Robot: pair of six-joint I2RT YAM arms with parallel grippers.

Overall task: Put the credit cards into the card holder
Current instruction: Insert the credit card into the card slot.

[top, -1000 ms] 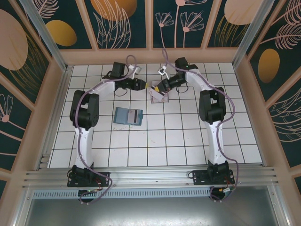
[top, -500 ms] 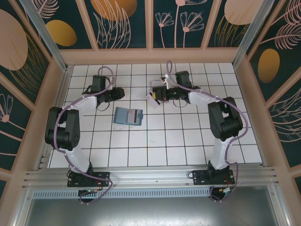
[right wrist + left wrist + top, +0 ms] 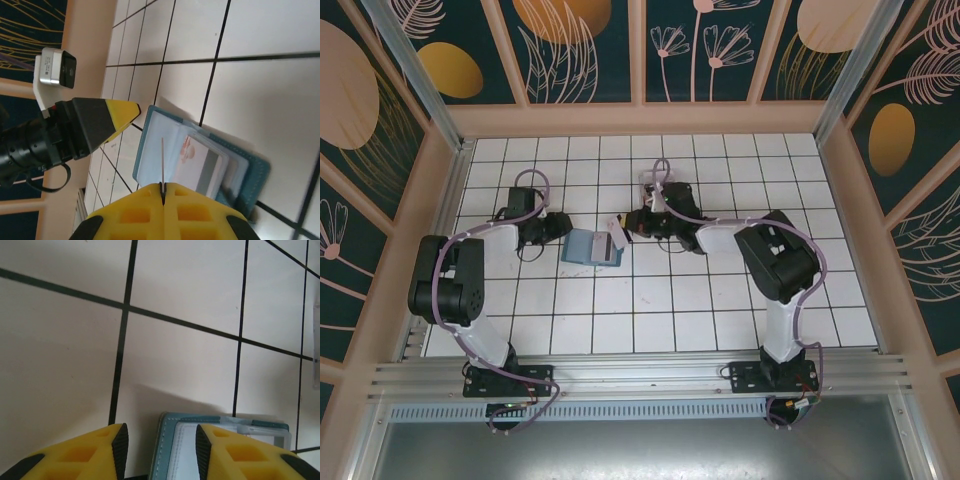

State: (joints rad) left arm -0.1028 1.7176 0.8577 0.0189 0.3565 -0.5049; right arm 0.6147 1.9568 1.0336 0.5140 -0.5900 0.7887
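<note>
The card holder [image 3: 590, 247] lies open on the white tiles, teal outside and pale blue inside. One of the credit cards [image 3: 201, 161], pale with a red print, sits in a pocket of the card holder [image 3: 155, 135]. My right gripper [image 3: 163, 188] is shut on another thin card [image 3: 162, 157], seen edge-on and held upright just over the open holder. In the top view the right gripper [image 3: 623, 231] hovers at the holder's right side. My left gripper [image 3: 558, 228] is low at its left edge. The left gripper [image 3: 161, 452] is open, and the holder's corner [image 3: 175, 440] lies between its pads.
The left gripper's yellow finger [image 3: 107, 117] and its wrist camera [image 3: 55, 67] lie close to the holder's far end. The right arm [image 3: 720, 235] stretches across the middle rows of tiles. Wooden walls [image 3: 640, 118] ring the floor, with bare tiles [image 3: 650, 310] nearer the bases.
Both grippers have left the back of the floor and closed in on the holder. The right one came left and nearer with its card; the left one dropped to the holder's left edge.
</note>
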